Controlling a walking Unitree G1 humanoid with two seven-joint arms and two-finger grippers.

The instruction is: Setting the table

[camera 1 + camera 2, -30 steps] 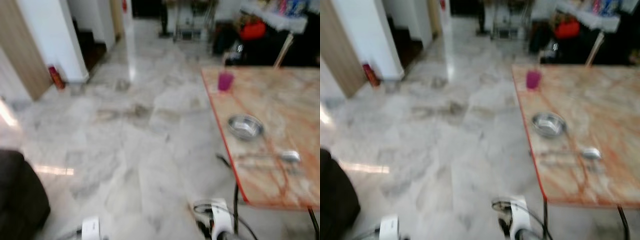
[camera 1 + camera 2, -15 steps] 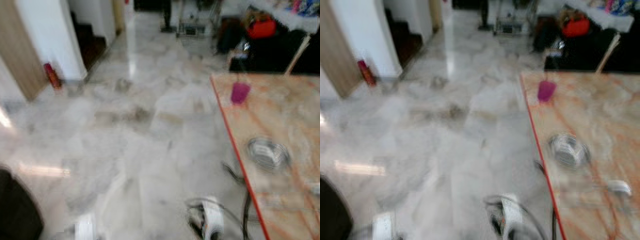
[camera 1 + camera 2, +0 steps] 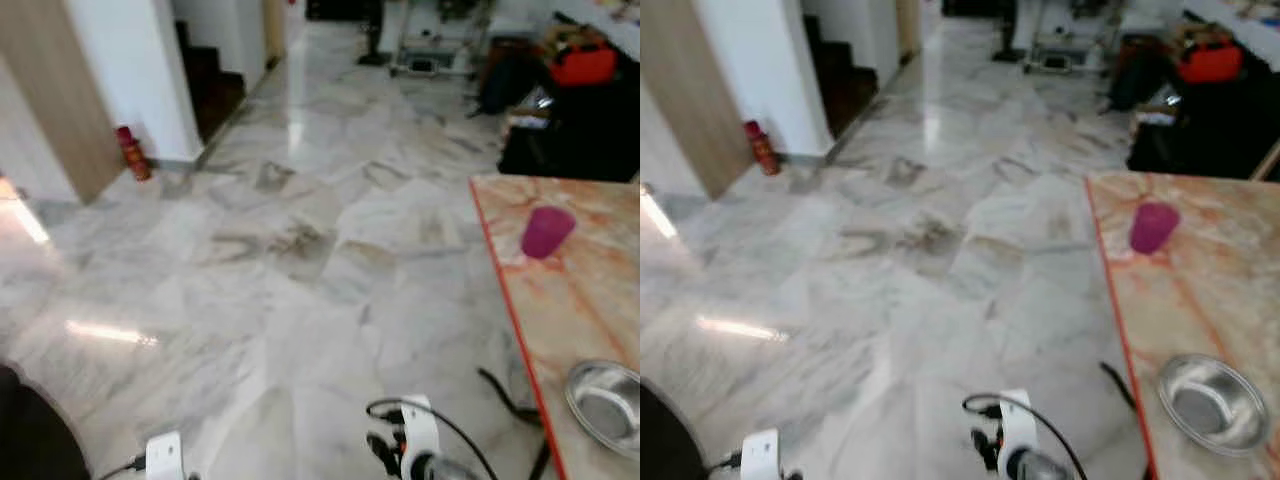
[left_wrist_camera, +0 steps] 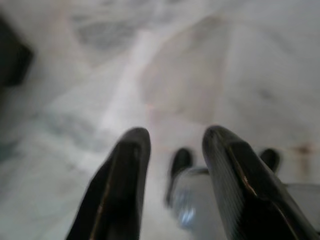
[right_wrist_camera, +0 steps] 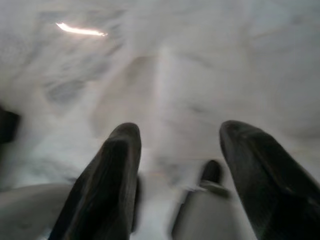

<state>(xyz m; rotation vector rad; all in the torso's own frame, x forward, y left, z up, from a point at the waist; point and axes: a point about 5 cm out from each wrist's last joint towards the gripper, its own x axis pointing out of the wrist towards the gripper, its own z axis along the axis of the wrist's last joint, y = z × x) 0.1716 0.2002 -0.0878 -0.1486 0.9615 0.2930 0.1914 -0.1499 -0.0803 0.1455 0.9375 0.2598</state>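
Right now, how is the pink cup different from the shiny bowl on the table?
The cup is pink and looks dull; the bowl is silver metal and shiny. The cup is tall and narrow; the bowl is wide and shallow. The cup stands farther from the robot; the bowl sits nearer. Both stand upright, mouths up, near the red edge of the same table, and the bowl looks empty.

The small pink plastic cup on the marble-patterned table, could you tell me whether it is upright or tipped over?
Upright. The small pink plastic cup stands on its narrower base near the red edge of the marble-patterned table, wider mouth upward. Its contents cannot be seen.
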